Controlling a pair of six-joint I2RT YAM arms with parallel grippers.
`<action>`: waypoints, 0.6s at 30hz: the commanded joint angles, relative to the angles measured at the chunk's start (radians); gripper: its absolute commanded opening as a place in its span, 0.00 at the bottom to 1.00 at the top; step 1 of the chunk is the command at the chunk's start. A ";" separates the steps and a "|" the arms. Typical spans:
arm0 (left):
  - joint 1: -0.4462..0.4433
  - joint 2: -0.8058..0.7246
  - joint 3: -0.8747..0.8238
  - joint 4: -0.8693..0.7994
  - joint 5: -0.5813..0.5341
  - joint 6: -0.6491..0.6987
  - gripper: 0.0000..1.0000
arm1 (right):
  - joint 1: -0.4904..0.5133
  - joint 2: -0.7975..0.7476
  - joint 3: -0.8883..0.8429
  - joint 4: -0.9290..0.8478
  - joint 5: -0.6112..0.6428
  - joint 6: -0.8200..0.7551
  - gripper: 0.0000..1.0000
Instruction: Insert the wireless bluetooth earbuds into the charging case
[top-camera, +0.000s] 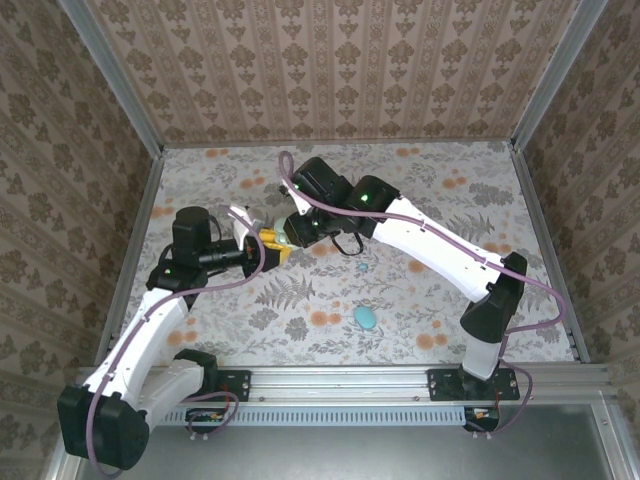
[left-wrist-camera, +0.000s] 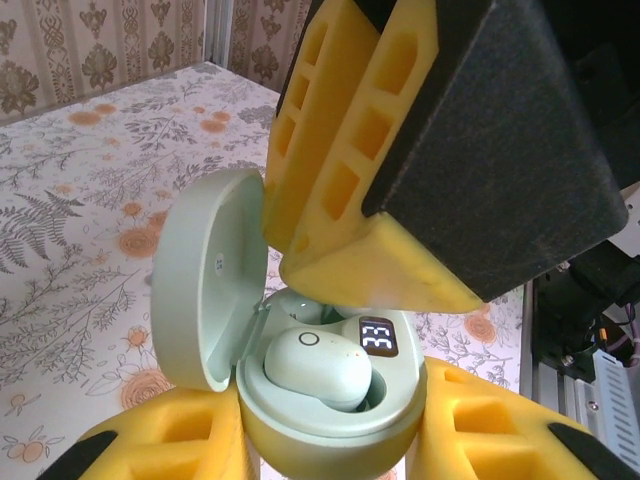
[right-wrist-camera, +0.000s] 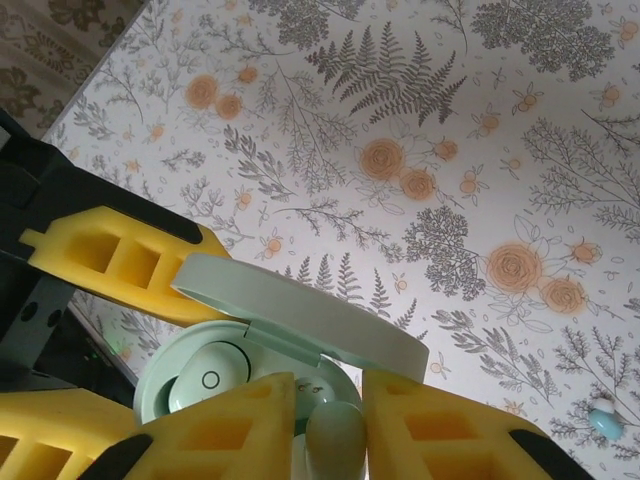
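A pale green charging case (left-wrist-camera: 330, 420) is held off the table, and my left gripper (left-wrist-camera: 335, 445) is shut on its base. Its lid (right-wrist-camera: 300, 315) stands open. One pale green earbud (left-wrist-camera: 315, 365) lies seated in its well beside a lit number display (left-wrist-camera: 377, 336). The other earbud (right-wrist-camera: 335, 440) stands upright over the empty well between the fingers of my right gripper (right-wrist-camera: 332, 430). These are slightly apart: the earbud touches the right finger (right-wrist-camera: 440, 425) and a thin gap shows on its left. Both grippers meet at centre left of the table (top-camera: 275, 242).
A blue oval (top-camera: 365, 318) lies on the floral table toward the front middle. A tiny teal bit (top-camera: 362, 268) lies behind it, and a tiny teal bit (right-wrist-camera: 603, 418) lies at lower right in the right wrist view. Patterned walls enclose the table on three sides.
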 joint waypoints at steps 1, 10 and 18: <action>-0.013 -0.027 0.007 0.079 0.051 0.000 0.00 | 0.011 0.019 0.024 -0.043 -0.047 0.034 0.26; -0.015 -0.037 0.001 0.080 0.047 -0.001 0.00 | 0.001 0.015 0.023 -0.040 -0.081 0.071 0.30; -0.017 -0.045 -0.006 0.082 0.045 0.001 0.00 | -0.013 0.015 0.022 -0.038 -0.107 0.104 0.32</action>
